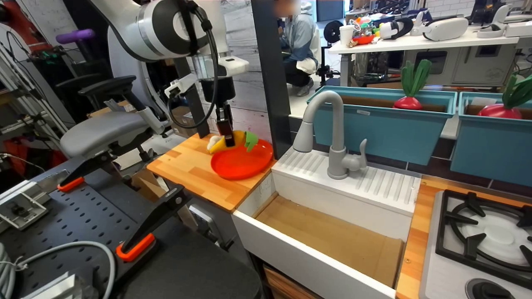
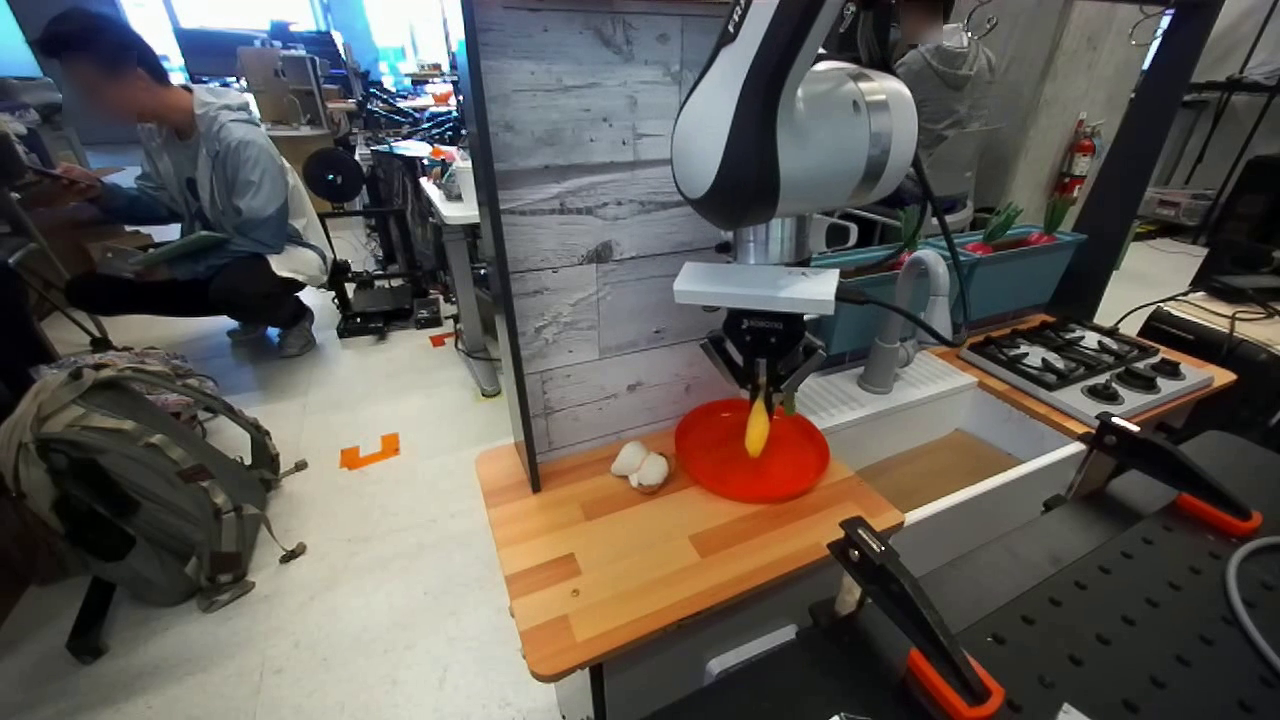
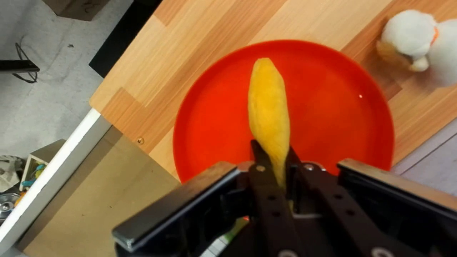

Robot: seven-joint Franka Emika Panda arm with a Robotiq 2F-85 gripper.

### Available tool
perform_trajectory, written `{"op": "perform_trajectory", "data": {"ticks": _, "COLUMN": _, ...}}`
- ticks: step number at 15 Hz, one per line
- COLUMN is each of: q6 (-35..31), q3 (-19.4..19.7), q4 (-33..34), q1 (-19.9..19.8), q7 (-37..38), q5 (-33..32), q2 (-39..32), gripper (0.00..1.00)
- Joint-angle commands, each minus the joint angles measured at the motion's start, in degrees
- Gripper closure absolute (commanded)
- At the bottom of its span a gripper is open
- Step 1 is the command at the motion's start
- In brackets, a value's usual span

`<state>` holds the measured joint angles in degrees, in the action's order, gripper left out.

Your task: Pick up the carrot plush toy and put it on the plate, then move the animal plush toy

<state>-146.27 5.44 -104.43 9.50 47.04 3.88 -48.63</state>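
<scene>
The end effector (image 3: 273, 147) is clenched on the carrot plush toy (image 3: 267, 103) near its leafy end, and holds it over the plate (image 3: 332, 103), w/ release there as the likely aim; if these two touch, one cannot tell. The animal plush toy (image 3: 417, 41) sits on the surface (image 2: 620, 560) beside the plate, apart from it, prob. bc its turn comes 2nd.

White-and-black arm (image 2: 825, 135) — silver ring (image 2: 880, 128), black cable (image 1: 215, 62), black claw (image 3: 273, 147)
</scene>
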Motion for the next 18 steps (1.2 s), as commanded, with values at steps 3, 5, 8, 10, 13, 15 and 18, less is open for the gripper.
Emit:
{"op": "perform_trajectory", "data": {"ticks": 3, "q6": 1.62, "q3": 1.26, "q4": 7.03, "q1": 0.24, "q7": 3.25, "q5": 1.65, "q2": -5.98, "gripper": 0.97}}
{"op": "perform_trajectory", "data": {"ticks": 5, "q6": 2.42, "q3": 1.33, "q4": 8.66, "q1": 0.23, "q7": 4.21, "q5": 1.54, "q2": -7.48, "gripper": 0.97}}
{"op": "perform_trajectory", "data": {"ticks": 8, "q6": 3.47, "q3": 1.36, "q4": 10.21, "q1": 0.3, "q7": 5.03, "q5": 1.27, "q2": -8.81, "gripper": 0.55}}
{"op": "perform_trajectory", "data": {"ticks": 10, "q6": 3.24, "q3": 1.4, "q4": 10.03, "q1": 0.63, "q7": 5.24, "q5": 0.99, "q2": -8.67, "gripper": 0.4}}
{"op": "perform_trajectory", "data": {"ticks": 13, "q6": 1.79, "q3": 1.08, "q4": 8.28, "q1": 1.01, "q7": 4.45, "q5": 0.68, "q2": -7.19, "gripper": 0.19}}
{"op": "perform_trajectory", "data": {"ticks": 15, "q6": 0.31, "q3": 1.18, "q4": 6.52, "q1": 1.79, "q7": 4.24, "q5": 0.28, "q2": -5.78, "gripper": 0.05}}
{"op": "perform_trajectory", "data": {"ticks": 18, "q6": -1.49, "q3": -0.04, "q4": 2.54, "q1": 2.46, "q7": 1.03, "q5": -0.33, "q2": -2.33, "gripper": 0.0}}
